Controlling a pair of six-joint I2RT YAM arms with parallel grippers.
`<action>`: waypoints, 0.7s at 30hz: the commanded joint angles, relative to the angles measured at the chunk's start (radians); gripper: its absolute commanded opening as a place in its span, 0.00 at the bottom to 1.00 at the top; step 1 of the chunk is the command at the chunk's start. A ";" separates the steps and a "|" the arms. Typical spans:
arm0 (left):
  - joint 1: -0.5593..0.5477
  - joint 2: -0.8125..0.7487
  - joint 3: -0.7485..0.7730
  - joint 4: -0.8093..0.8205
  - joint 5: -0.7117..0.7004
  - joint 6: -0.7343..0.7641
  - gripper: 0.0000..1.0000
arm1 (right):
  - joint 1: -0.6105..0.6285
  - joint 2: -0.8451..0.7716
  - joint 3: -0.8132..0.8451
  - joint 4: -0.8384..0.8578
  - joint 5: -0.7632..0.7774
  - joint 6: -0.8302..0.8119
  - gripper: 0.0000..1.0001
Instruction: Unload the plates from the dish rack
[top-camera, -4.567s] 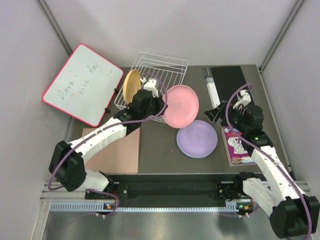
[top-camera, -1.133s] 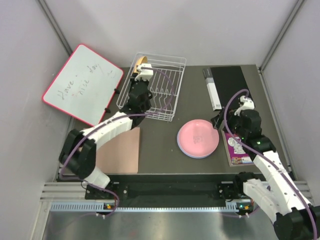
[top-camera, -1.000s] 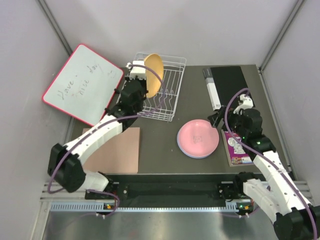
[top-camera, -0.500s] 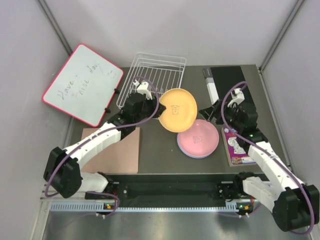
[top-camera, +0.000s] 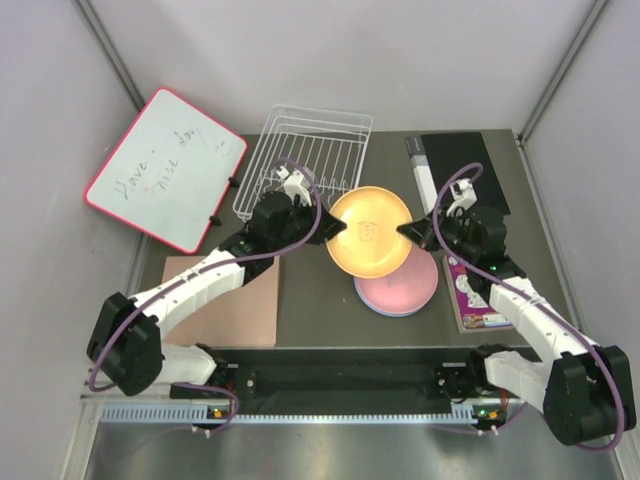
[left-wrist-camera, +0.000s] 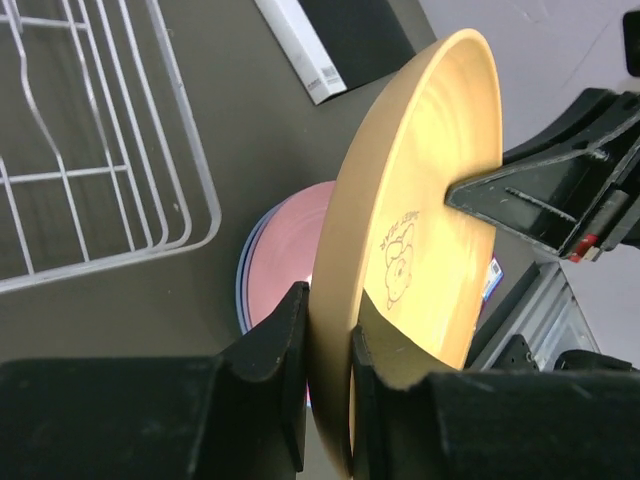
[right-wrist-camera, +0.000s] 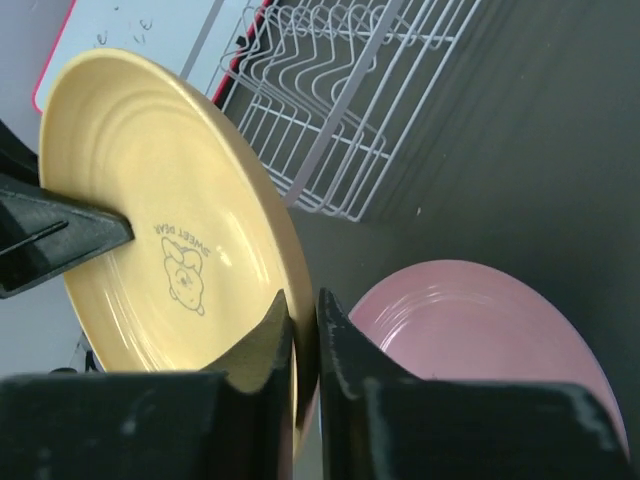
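Observation:
The orange-yellow plate (top-camera: 368, 232) hangs tilted above the table, over the far edge of a pink plate (top-camera: 402, 287) that lies flat on a stack. My left gripper (top-camera: 328, 228) is shut on the plate's left rim, which sits between its jaws (left-wrist-camera: 327, 345). My right gripper (top-camera: 408, 230) is shut on the opposite rim, with one finger on each face (right-wrist-camera: 305, 340). The white wire dish rack (top-camera: 305, 165) stands behind the left gripper and holds no plate. A bluish rim (left-wrist-camera: 243, 290) shows under the pink plate (left-wrist-camera: 290, 250).
A red-framed whiteboard (top-camera: 165, 168) leans at the back left. A tan mat (top-camera: 235, 300) lies at the near left. A black and white box (top-camera: 445, 170) sits at the back right, and a purple booklet (top-camera: 475, 290) lies beside the stack.
The left arm lifted the orange-yellow plate out of the rack and carried it right, over the stack. The right gripper moved in and shut on its far rim.

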 joint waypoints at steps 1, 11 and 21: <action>-0.004 -0.011 -0.005 0.148 0.086 -0.021 0.00 | 0.013 -0.027 -0.027 0.037 -0.001 -0.002 0.00; -0.004 -0.133 -0.058 -0.056 -0.370 0.140 0.99 | 0.002 -0.369 -0.023 -0.491 0.415 -0.087 0.00; -0.004 -0.331 -0.308 -0.036 -0.913 0.321 0.99 | 0.003 -0.333 -0.039 -0.614 0.441 -0.120 0.00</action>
